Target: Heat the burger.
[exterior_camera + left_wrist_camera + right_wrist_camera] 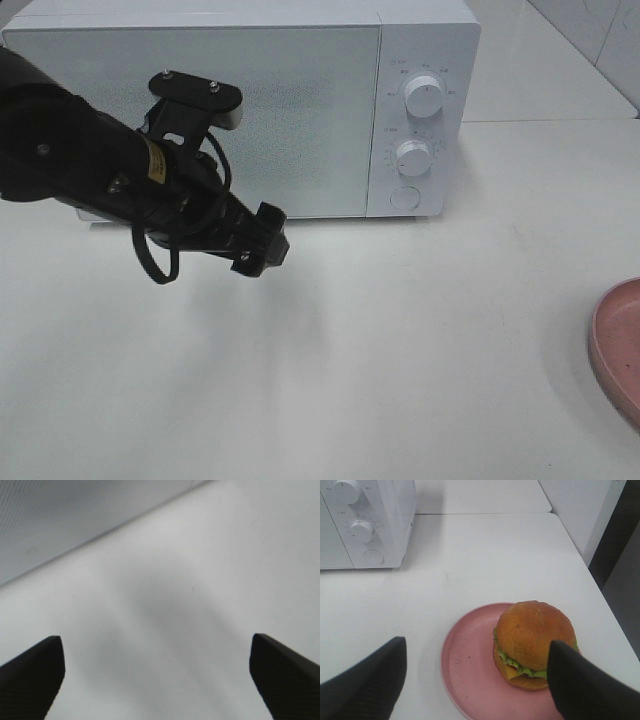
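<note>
My right gripper [475, 680] fills the foreground of its wrist view, fingers spread wide with nothing between them. The burger [534, 642] sits just beyond them, close beside one fingertip, on the pink plate [470, 665] near the table's [400, 340] right edge. My left gripper [157, 677] also stands open over bare tabletop, in front of the closed white microwave [240, 110], well away from the burger.
</note>
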